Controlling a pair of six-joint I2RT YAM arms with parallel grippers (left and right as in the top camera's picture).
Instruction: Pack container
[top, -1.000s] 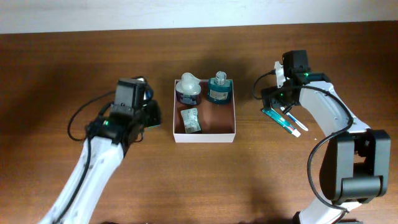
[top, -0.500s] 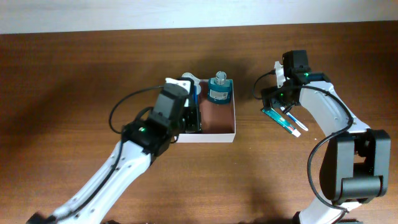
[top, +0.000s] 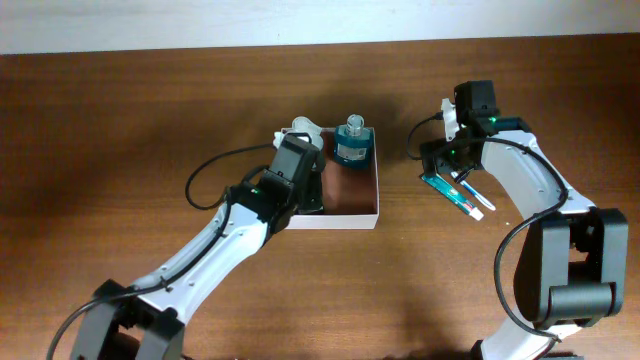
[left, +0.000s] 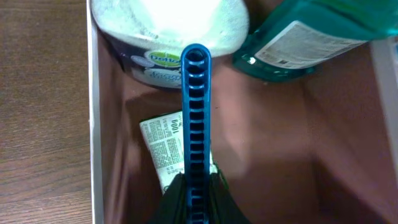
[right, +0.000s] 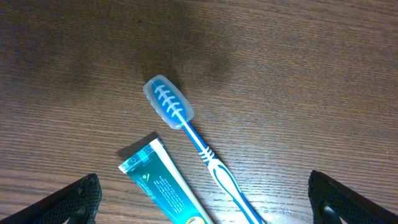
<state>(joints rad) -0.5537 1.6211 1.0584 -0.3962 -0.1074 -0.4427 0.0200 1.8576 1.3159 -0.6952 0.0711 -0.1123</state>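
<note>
The wood-grain counter (top: 120, 120) runs back to a pale wall (top: 300, 20). The left end effector (left: 198, 202), clamped on a blue ribbed stick (left: 196, 112) pointing straight ahead, hangs over the container (left: 94, 124), which is square, open side up and squared to the counter's edge. Below the stick lies a packet (left: 163, 149) printed "100", beyond it a white bottle (left: 168, 25), label blurred, and a teal bottle (left: 311, 37) ahead-right. The right end effector (right: 202, 190) gapes wide above a toothpaste tube (right: 165, 183) and capped toothbrush (right: 186, 130).
</note>
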